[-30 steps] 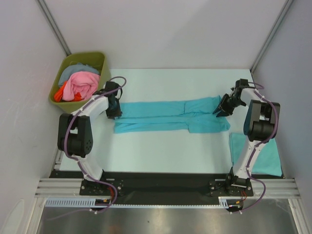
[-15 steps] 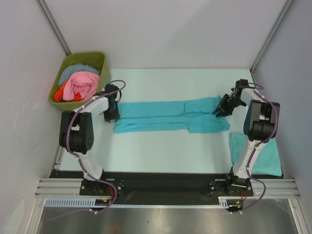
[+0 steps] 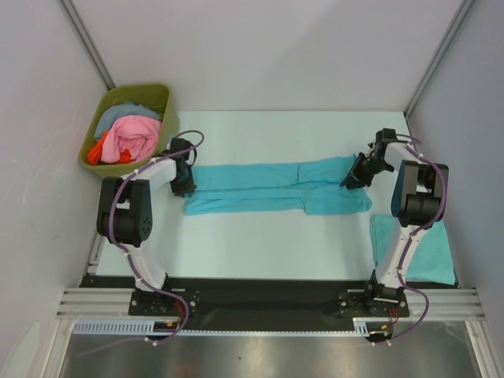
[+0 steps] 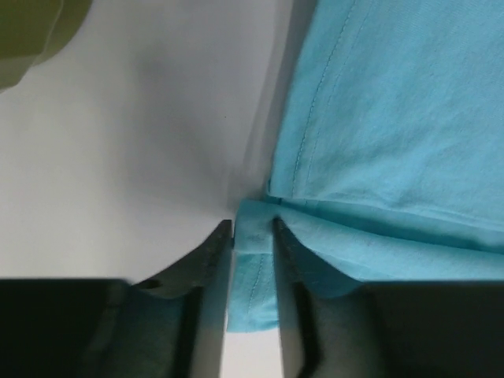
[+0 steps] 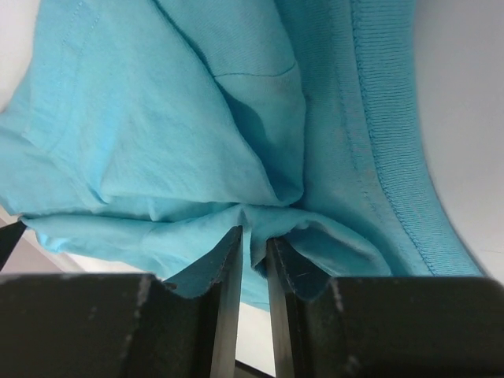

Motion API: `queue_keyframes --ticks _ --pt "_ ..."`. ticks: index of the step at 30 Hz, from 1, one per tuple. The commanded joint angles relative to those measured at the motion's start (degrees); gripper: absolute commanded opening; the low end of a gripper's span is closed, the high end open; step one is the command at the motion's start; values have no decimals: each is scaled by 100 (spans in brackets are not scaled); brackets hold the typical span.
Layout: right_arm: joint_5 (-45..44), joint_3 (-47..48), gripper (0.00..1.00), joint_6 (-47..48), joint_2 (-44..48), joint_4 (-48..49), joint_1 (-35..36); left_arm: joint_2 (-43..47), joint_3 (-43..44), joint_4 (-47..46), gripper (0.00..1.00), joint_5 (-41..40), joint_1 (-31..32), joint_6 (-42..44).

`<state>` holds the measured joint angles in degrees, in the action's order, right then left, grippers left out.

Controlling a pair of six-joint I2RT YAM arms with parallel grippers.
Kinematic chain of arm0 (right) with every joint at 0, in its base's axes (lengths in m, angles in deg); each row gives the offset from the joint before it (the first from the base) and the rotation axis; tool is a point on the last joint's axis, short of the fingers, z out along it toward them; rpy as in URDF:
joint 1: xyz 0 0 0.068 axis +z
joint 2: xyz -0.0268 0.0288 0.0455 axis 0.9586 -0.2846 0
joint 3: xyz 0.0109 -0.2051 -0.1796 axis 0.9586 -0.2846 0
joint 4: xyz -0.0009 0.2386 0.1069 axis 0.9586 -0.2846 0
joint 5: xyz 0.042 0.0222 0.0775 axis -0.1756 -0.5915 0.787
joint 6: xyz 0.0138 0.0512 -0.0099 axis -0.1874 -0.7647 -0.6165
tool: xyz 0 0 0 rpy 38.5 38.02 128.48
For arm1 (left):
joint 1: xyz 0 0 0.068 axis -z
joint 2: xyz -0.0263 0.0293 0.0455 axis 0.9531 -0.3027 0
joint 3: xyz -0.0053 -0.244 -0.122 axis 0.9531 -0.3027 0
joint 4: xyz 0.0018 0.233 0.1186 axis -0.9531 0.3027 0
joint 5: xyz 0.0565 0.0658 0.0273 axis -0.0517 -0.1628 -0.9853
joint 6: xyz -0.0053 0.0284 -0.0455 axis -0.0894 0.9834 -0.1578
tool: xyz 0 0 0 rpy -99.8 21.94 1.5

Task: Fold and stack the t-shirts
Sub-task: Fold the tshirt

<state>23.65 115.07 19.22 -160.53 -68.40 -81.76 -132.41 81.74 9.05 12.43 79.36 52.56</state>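
A turquoise t-shirt [image 3: 276, 187] lies folded lengthwise into a long strip across the middle of the table. At the strip's left end, my left gripper [image 3: 187, 179] is low over the cloth. In the left wrist view its fingers [image 4: 253, 228] are closing, still a little open, around a hemmed corner of the t-shirt [image 4: 394, 118]. My right gripper [image 3: 352, 177] is at the strip's right end. Its jaws [image 5: 254, 236] pinch a fold of the t-shirt [image 5: 157, 118] beside the ribbed collar [image 5: 378, 142]. A second turquoise t-shirt [image 3: 421, 252] lies folded flat beside the right arm's base.
An olive-green bin [image 3: 165, 98] stands at the back left, just behind the left gripper. It holds pink, grey and orange clothes [image 3: 130, 138]. White walls close in the table on the left, back and right.
The right gripper's jaws have narrowed on the cloth and its tip has edged slightly left. The left arm's elbow has drawn in while its gripper stays at the strip's left end.
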Motion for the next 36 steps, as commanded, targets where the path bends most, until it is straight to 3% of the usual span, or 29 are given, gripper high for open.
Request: queue_keyframes --ticks 1,6,10,13,17,21,25,27,32,36 --pt "98 269 24 -43 -28 32 30 -120 -64 -390 28 51 -39 37" --pt "54 278 23 -8 -37 -3 30 -112 -29 -311 22 -46 -39 46" --pt "63 305 25 1 -72 -21 30 37 -81 -223 31 -160 -39 37" --pt "72 296 25 -17 -98 -3 30 169 -90 -153 29 -160 -39 11" --pt "98 305 25 -25 -107 32 30 179 -116 -232 23 -81 -39 -16" --pt "107 305 25 -17 -116 6 38 -68 41 -170 1 -72 -39 37" --pt "81 287 24 -25 -99 14 47 117 59 -118 0 -107 -39 2" --pt "81 278 21 -43 -116 23 47 196 59 -48 0 -99 -39 -42" --pt "72 313 3 -87 -108 -12 47 328 86 128 0 59 -39 -95" --pt "2 357 0 9 156 -318 21 538 86 269 0 68 -39 -95"
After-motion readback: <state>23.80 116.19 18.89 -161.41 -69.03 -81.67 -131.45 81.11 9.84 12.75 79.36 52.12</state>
